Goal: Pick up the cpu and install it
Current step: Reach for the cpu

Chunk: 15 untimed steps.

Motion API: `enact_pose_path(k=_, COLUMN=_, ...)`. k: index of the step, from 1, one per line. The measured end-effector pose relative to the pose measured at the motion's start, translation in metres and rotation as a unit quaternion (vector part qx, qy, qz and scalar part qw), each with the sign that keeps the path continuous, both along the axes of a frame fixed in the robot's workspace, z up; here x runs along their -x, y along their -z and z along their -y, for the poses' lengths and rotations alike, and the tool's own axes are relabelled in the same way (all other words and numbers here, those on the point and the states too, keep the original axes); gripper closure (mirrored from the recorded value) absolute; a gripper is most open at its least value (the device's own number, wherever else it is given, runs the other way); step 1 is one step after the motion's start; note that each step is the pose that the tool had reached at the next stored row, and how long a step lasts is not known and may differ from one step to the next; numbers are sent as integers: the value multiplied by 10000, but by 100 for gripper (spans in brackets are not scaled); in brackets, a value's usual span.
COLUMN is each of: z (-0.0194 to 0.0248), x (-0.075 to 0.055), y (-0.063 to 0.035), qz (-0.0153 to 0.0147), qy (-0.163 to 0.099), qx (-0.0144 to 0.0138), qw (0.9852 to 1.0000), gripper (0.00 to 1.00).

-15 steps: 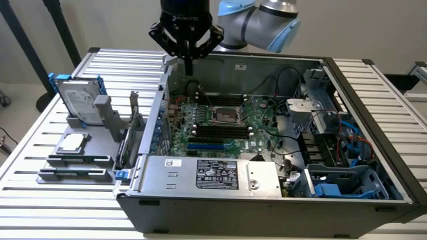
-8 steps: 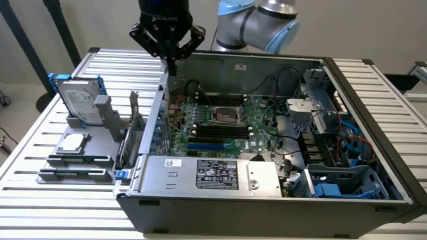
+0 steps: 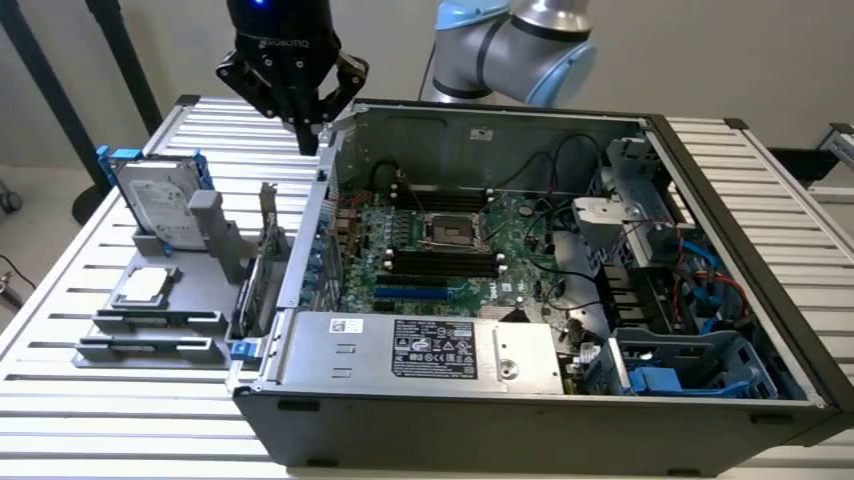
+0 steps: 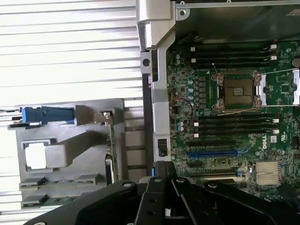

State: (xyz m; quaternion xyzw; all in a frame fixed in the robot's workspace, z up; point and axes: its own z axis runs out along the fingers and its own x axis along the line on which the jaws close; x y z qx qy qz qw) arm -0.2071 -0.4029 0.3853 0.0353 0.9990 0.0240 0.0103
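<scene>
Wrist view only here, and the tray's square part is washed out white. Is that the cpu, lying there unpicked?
Observer: Yes. The cpu lies flat on the grey tray, silver-grey top up.
Operator: Where is the gripper relative to it?
Observer: The gripper hangs empty above the computer case's far corner, on the exterior view's left, apart from the cpu.
Operator: Anything tall nearby?
Observer: A hard drive stands upright in a blue frame behind the cpu.

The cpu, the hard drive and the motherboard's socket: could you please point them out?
cpu point(image 3: 144, 287), exterior view, middle of its metal top.
hard drive point(image 3: 158, 205), exterior view, its silver face.
socket point(image 3: 451, 233), exterior view, its dark centre.
</scene>
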Motion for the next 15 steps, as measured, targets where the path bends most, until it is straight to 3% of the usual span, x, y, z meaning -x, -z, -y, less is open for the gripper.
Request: enact_pose_path(k=15, z=0, x=683, y=67, qz=0, qy=0, qx=0, qw=10000, gripper=89)
